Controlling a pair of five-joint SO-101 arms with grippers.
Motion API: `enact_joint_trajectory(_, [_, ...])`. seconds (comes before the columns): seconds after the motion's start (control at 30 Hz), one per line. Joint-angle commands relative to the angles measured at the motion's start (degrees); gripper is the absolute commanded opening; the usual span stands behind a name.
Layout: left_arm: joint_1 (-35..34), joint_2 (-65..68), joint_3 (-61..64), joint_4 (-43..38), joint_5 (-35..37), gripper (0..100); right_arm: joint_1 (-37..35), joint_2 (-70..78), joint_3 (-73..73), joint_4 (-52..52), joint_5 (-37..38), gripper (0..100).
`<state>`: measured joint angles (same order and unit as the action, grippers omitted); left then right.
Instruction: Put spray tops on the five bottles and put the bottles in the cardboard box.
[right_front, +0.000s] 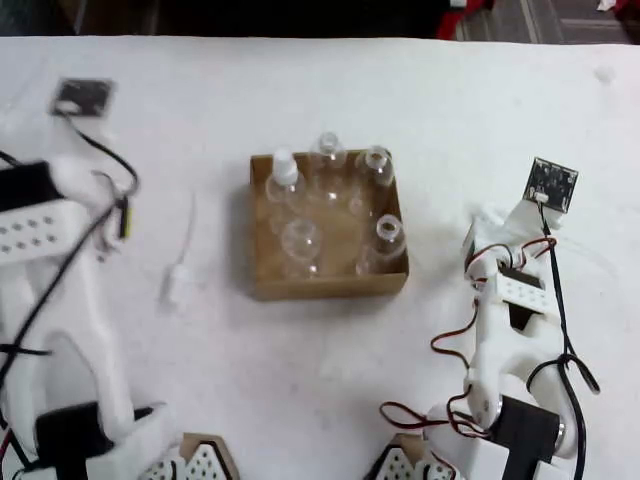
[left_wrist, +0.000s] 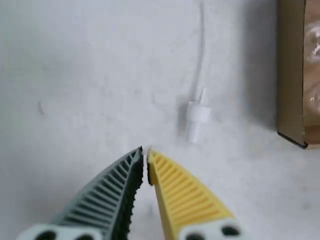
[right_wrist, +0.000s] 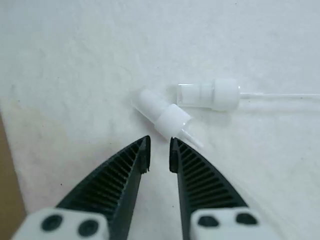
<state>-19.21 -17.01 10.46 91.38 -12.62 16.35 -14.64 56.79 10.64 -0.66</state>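
Cardboard box (right_front: 330, 284): stood open-topped in the middle of the white-covered counter (right_front: 450, 90), between the two arms. Held all five bottles upright.

Left gripper (left_wrist: 145, 152): hung over bare counter on the box's left side. Kept grey and yellow fingers pressed together at the tips, gripping nothing.

Right gripper (right_wrist: 159, 150): hovered low over the counter on the box's right side. Had black fingers parted by a narrow gap, with nothing between them.

Clear bottles (right_front: 327, 160): stood inside the box, three along the far wall and two along the near wall. Far-left bottle (right_front: 285, 192): wore a white fitted spray top (right_front: 284, 163).

Loose spray top (right_front: 177, 283): lay on its side left of the box, well apart from it, with a thin dip tube pointed toward the counter's far edge. Sat just ahead of the left gripper's tips, not touching them.

Slanted spray top (right_wrist: 165, 117): lay just off the right gripper's tips, stub end toward one finger.

Capped spray top (right_wrist: 207, 95): lay just beyond the slanted one under a clear cover, with a long tube trailing away. Could not tell whether touching its neighbour.
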Motion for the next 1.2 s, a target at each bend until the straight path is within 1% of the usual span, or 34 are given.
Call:
enact_joint_trajectory(0.0, [7.1,-1.1,13.3,-8.0,-0.5,2,-0.7,-0.1,-1.9,-1.3,0.6,5.0])
enact_joint_trajectory(0.2, [17.1,11.0,14.1,-10.1,-2.7,2,-0.7,-0.1,-1.9,-1.2,0.6,5.0])
enact_joint_trajectory(0.33, [18.6,21.0,13.9,-15.1,-2.4,2,-0.6,-0.1,-1.9,-1.3,0.6,5.0])
enact_joint_trajectory(0.43, [16.4,27.0,13.9,-19.3,-2.4,2,-0.6,-0.1,-1.9,-1.3,0.6,5.0])
enact_joint_trajectory(0.6, [13.2,29.3,13.9,-20.2,-3.3,2,-0.7,-0.1,-1.9,-1.3,0.6,5.0])
enact_joint_trajectory(0.7, [10.2,29.3,13.8,-20.7,-9.7,2,-0.7,-0.1,-1.9,-1.3,0.6,5.0])
enact_joint_trajectory(0.8, [6.4,29.4,13.6,-23.3,-15.8,2,-0.7,-0.1,-1.9,-1.3,0.6,5.1])
enact_joint_trajectory(0.9, [0.9,29.9,9.5,-25.4,-17.8,2,-0.7,-0.1,-1.9,-1.3,0.6,5.1])
enact_joint_trajectory(1.0, [-3.0,29.8,5.0,-23.7,-18.3,2,-0.7,-0.1,-1.9,-1.2,0.6,5.1])
enact_joint_trajectory(1.1, [-5.0,29.8,-0.2,-19.5,-23.1,2,-0.7,-0.1,-1.9,-1.2,0.6,5.1])
enact_joint_trajectory(1.17, [-6.2,29.8,-3.5,-18.3,-24.8,2,-0.7,-0.1,-1.9,-1.2,0.6,5.1])
